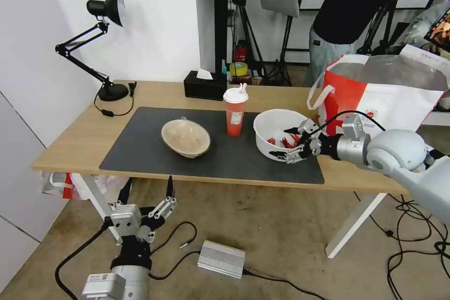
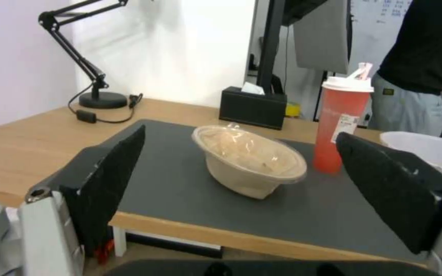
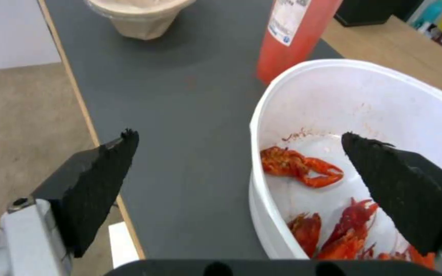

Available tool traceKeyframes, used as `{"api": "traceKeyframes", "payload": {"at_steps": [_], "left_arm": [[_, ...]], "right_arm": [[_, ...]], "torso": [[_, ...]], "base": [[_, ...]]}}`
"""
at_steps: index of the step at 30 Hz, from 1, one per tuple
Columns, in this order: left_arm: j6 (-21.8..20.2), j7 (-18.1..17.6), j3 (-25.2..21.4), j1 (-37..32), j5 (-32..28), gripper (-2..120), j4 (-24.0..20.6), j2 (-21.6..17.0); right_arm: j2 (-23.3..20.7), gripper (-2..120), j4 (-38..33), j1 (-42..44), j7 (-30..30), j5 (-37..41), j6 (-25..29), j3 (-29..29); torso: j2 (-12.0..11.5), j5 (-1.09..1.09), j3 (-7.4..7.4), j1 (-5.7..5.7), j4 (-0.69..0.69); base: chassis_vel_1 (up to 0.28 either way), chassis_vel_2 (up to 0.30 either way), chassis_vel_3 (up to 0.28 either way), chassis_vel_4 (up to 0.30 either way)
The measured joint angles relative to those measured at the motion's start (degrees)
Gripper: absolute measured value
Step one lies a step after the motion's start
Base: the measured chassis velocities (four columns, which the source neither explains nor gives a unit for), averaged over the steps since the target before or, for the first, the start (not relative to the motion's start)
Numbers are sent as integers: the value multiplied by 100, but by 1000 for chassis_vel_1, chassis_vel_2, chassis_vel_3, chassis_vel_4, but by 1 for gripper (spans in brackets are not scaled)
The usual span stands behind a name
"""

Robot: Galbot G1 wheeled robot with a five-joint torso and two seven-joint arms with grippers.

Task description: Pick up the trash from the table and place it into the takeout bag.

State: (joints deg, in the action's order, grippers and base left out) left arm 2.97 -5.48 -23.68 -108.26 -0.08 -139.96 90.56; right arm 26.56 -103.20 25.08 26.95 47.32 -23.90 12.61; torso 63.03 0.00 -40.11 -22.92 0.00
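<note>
On the table (image 1: 70, 145), a dark grey mat (image 1: 140, 145) carries the trash. The beige bowl (image 1: 186, 137) (image 2: 249, 161) lies tilted at the left. In the middle stands the red cup (image 1: 235, 112) (image 2: 341, 126) (image 3: 292, 34) with its white lid. The white bowl (image 1: 276, 124) (image 3: 364, 99) with crayfish scraps is at the right. My right gripper (image 1: 285, 142) (image 3: 239, 136) is open astride that bowl's near wall, one finger inside and one outside. My left gripper (image 1: 147, 186) (image 2: 241, 134) hangs open in front of the table's front edge, facing the beige bowl. The red-and-white takeout bag (image 1: 403, 98) stands open at the table's right end.
A black desk lamp (image 1: 105, 47) and its cord sit at the back left. A black tissue box (image 1: 205, 85) is behind the cup. On the floor lie a silver box (image 1: 221, 258) and cables. A person stands behind the bag.
</note>
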Motion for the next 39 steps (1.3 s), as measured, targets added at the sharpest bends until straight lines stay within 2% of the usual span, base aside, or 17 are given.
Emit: {"api": "traceKeyframes", "payload": {"at_steps": [4,18,39], "left_arm": [[52,0,21,-15,68,100,34,41],[93,-19,-13,-33,81,100,53,68],[128,-23,21,-90,128,100,23,67]], "right_arm": [[70,100,30,-55,6,39,-201,47],[388,100,314,-354,15,-54,-377,386],[330,100,467,-598,181,-153,-532,530]], "torso": [[0,0,0,0,0],[0,0,0,0,0],[0,0,0,1,0]], "base": [[0,0,0,0],[0,0,0,0],[0,0,0,0]]}}
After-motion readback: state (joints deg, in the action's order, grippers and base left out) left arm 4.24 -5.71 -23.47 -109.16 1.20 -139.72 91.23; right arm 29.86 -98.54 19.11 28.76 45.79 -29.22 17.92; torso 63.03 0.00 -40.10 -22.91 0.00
